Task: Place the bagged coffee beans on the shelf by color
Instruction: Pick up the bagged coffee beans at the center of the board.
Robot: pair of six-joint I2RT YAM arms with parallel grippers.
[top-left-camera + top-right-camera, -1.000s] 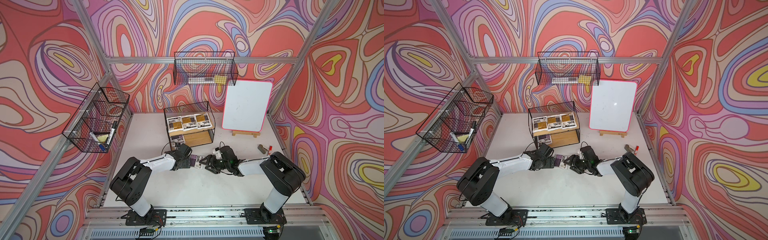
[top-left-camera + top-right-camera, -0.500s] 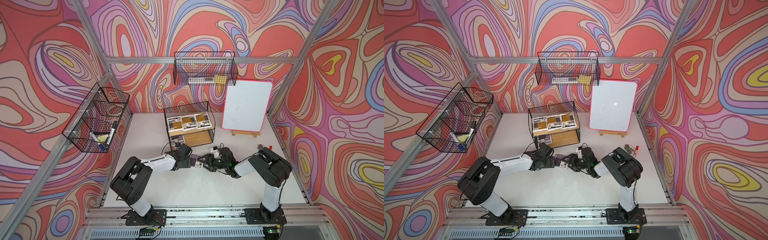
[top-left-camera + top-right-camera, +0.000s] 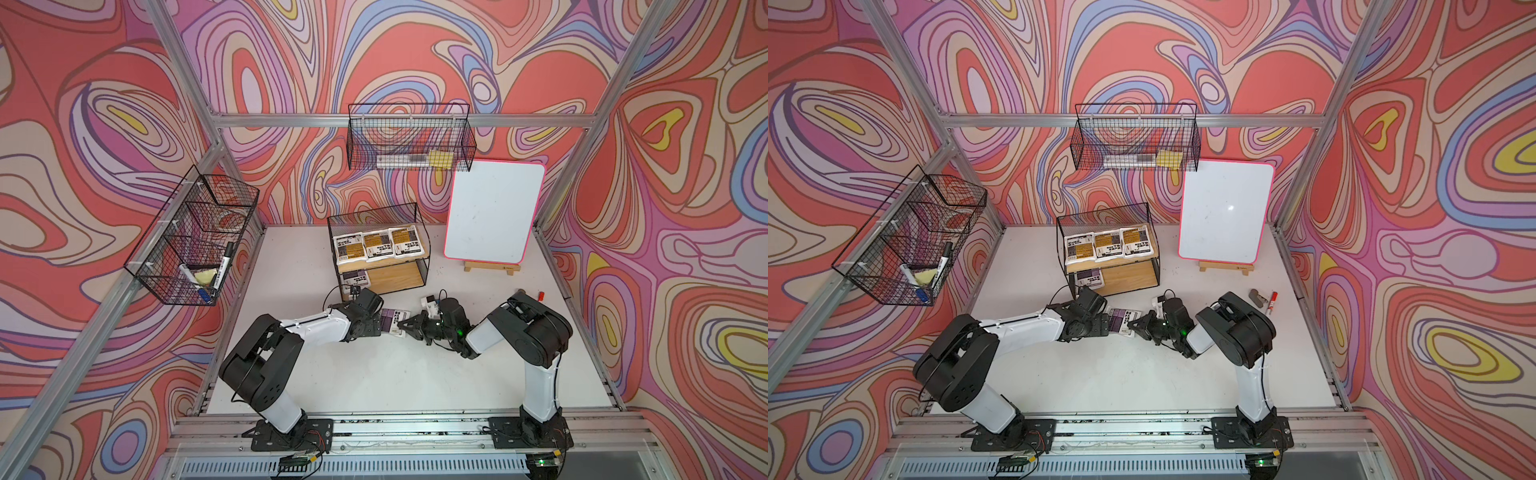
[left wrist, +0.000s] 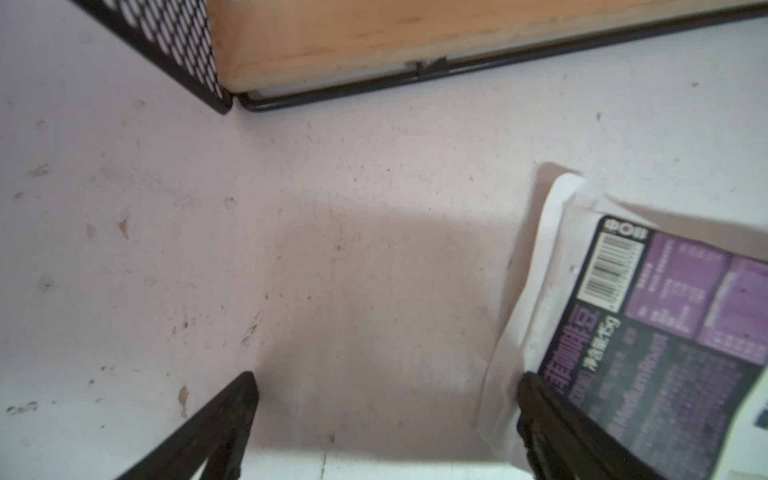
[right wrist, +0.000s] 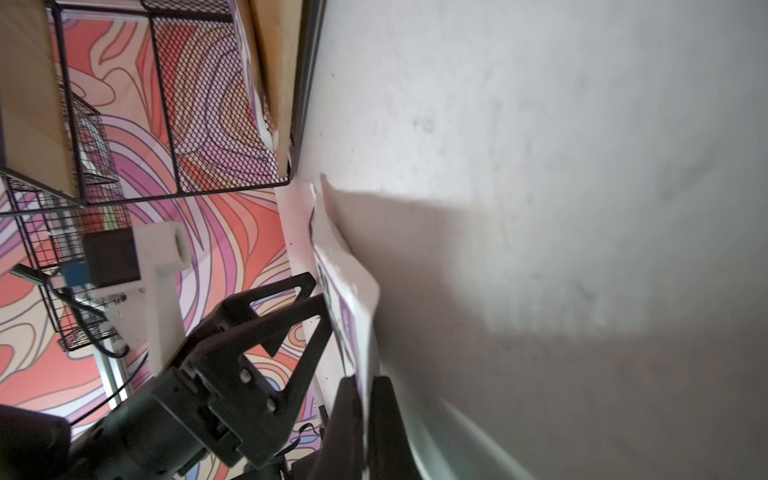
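A purple coffee bag (image 3: 392,321) (image 3: 1121,320) lies on the white table in front of the shelf, between my two grippers. My right gripper (image 5: 365,399) (image 3: 403,325) is shut on the bag's white edge (image 5: 353,291). My left gripper (image 4: 386,415) (image 3: 383,323) is open, and one of its fingers (image 4: 544,415) overlaps the bag (image 4: 665,332). Nothing sits in its gap but the bag's white margin. The shelf (image 3: 395,276) (image 3: 1129,274) holds three orange-yellow bags (image 3: 377,248) on its top board. One purple bag (image 3: 356,277) sits on its lower board.
A whiteboard on a small easel (image 3: 492,216) stands to the right of the shelf. Wire baskets hang on the back wall (image 3: 409,141) and the left wall (image 3: 193,237). A red marker (image 3: 1271,301) and a grey object (image 3: 1258,297) lie near the right edge.
My right gripper has moved left onto the purple bag's edge and gone from open to shut on it. The right arm has folded in closer. The left arm has stayed put.
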